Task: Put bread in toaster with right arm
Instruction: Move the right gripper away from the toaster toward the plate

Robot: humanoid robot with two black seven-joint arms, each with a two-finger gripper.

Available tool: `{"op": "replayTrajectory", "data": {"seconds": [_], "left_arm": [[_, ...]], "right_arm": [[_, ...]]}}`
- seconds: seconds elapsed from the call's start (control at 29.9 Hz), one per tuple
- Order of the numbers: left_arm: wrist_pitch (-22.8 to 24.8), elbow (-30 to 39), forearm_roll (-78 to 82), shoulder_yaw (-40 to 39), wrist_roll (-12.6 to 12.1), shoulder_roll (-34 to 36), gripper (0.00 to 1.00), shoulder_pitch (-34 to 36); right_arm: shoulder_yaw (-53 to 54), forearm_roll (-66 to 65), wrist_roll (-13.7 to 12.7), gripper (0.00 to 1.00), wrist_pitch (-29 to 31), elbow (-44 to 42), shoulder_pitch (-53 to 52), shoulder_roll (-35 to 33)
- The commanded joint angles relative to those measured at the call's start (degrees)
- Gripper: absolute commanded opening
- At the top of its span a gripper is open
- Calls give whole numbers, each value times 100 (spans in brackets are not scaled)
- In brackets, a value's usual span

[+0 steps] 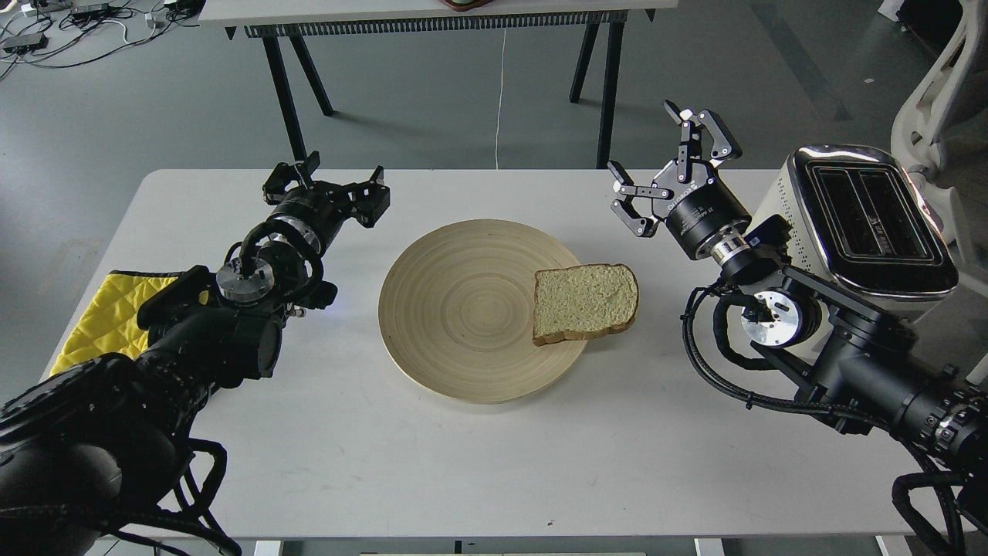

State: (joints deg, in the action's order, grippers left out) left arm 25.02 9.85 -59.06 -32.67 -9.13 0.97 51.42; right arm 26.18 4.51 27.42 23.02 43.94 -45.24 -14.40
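Observation:
A slice of pale speckled bread [584, 303] with a brown crust lies flat on the right side of a round wooden plate [463, 309], overhanging its rim. The cream-white toaster [868, 224] with a chrome top and two dark slots stands at the table's right edge. My right gripper [670, 168] is open, fingers spread wide, hovering above the table behind and to the right of the bread, just left of the toaster. My left gripper [332, 181] is open over the table left of the plate, holding nothing.
A yellow quilted cloth [108, 316] lies at the table's left edge under my left arm. The white table [463, 463] carries the plate at its centre. Another table's black legs [285, 85] stand behind. A white chair [938, 93] is behind the toaster.

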Motion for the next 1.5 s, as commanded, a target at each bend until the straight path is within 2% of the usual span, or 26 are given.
{"op": "replayTrajectory", "data": {"seconds": [0.0,0.13,0.57,0.74,0.94,1.07,1.17,1.37,1.47], "left_arm": [[3,0,8,6,-1,0,100,0],[12,8,8,-2,69,-9,100,-9],[3,8,8,6,17,0,100,0],[3,0,8,-2,17,-9,100,0],[11,0,8,-2,17,-9,100,0],[3,8,0,-2,17,-9,100,0],[3,8,8,-2,17,-9,100,0],[3,0,8,-2,17,-9,100,0],[3,8,8,-2,17,-18,100,0]], "right_arm": [[2,-3,0,100,1,-17,6,8],[10,-3,0,100,-17,-8,6,34],[-25,-3,-18,100,-201,-8,-213,-19],[-33,-29,-26,100,-640,1,-397,16],[-86,-784,-35,100,-1589,106,-705,-36],[-708,-1022,-35,100,-2064,475,-1012,-36],[-1105,-996,-35,100,-2284,222,-1364,25],[-1606,-987,-35,100,-2267,-692,-1488,139],[-2027,-1022,-26,100,-2214,-764,-1558,113]]}}
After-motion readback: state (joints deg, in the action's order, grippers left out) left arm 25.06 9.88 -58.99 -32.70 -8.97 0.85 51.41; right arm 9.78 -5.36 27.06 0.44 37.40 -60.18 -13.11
